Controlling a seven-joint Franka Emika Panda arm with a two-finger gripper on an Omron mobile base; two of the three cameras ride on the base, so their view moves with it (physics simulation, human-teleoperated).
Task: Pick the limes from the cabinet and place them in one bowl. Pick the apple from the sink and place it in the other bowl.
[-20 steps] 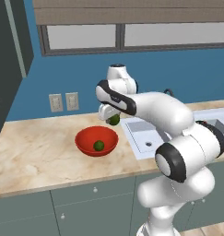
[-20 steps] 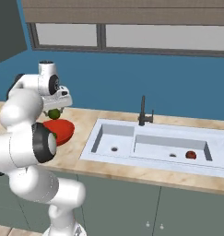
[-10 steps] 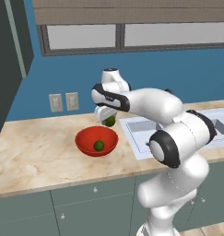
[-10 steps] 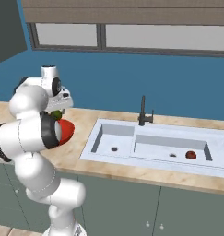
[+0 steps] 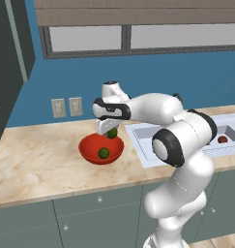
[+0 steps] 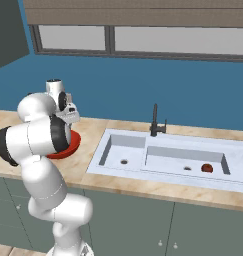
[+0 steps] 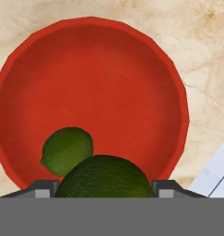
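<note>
The white arm reaches over to the left end of the marble tabletop point(image 5: 36, 164), and its claw point(image 5: 110, 131) hangs just above the red bowl point(image 5: 90, 147), clamped on a dark green lime point(image 5: 112, 133) that sits between the two fingers. From the left base view the held lime is over the bowl's back rim, not touching the bowl. A second lime point(image 5: 104, 153) lies inside the bowl on its floor; looking down along the hand, this lime point(image 7: 67, 150) rests near the bowl's wall point(image 7: 99, 83), while the held lime point(image 7: 104, 177) bulges large at the bottom of that view, pinched between the grey finger tips point(image 7: 44, 189) on either side. The bowl stands on the tabletop just beside the left edge of the pale sink point(image 6: 163, 157). In the right base view the arm's own elbow hides most of the bowl, leaving a red sliver point(image 6: 69, 145) showing. A small dark red apple point(image 6: 207, 168) lies in the right basin of the sink, well apart from the bowl, and the thin black faucet point(image 6: 155, 121) stands behind the basins. Two pale outlets point(image 5: 66, 107) sit on the blue wall behind the bowl.
</note>
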